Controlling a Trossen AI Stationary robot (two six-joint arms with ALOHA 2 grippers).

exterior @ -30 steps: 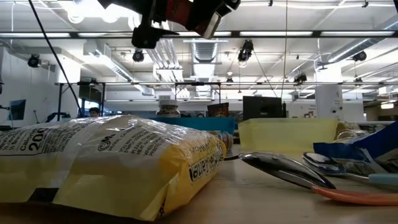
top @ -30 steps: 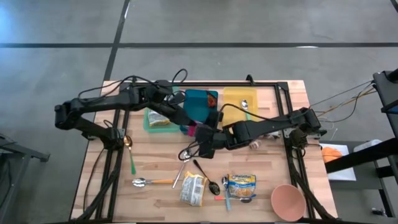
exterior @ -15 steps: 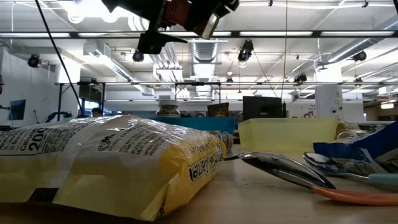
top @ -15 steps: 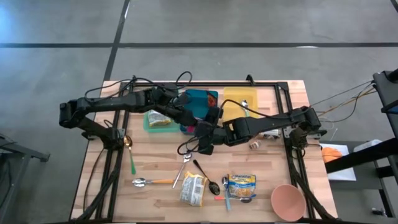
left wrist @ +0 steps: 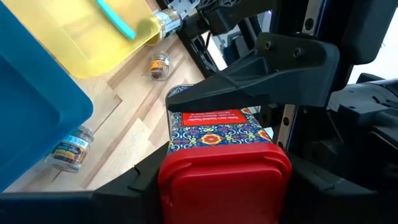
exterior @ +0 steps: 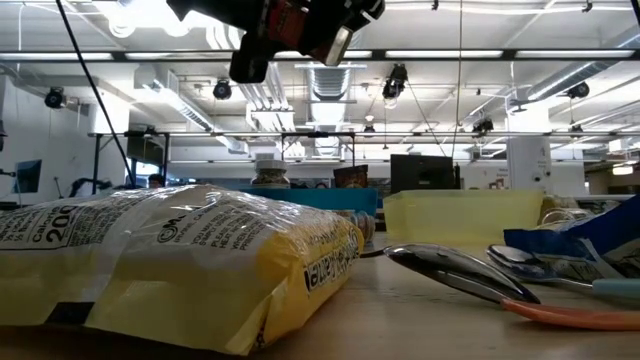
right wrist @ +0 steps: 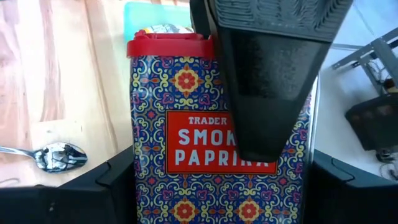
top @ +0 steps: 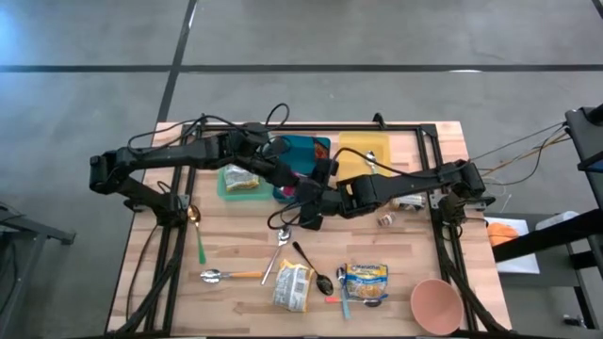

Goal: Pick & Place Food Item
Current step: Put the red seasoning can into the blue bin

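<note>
A smoked-paprika tin [right wrist: 205,155], blue patterned with a red lid [left wrist: 224,180], hangs in the air over the table's middle [top: 289,193]. Both grippers meet on it. My right gripper [right wrist: 217,211] comes from the table's right and has the tin's bottom end. My left gripper [left wrist: 224,205] comes from the table's left and has the lid end. In the low view the red lid [exterior: 292,20] shows high above the table among the dark fingers. My left gripper has the tin's red lid end [left wrist: 180,168] filling the gap between its two fingers. One finger [right wrist: 267,74] lies along the tin's label face. It comes slanting down from the table's left, and the tin is clear of the table. My right gripper pinches the tin's two narrow sides near its bottom end [right wrist: 140,193] between its two fingers [right wrist: 106,193]. The fingers lie along the tin and come slanting down from the table's right. The tin is lifted clear, label face toward the wrist camera.
A teal bin [top: 303,153] and a yellow bin [top: 363,155] stand at the far middle, with a green tray holding a food bag [top: 240,181] to their left. Spoons, two food bags [top: 294,285] [top: 366,276], a small jar [top: 386,218] and a pink bowl [top: 435,303] lie nearer.
Both arms have kept almost still, with the tin held up between them over the table's middle. In the low view the dark finger beside the red lid has shifted a little closer to it.
</note>
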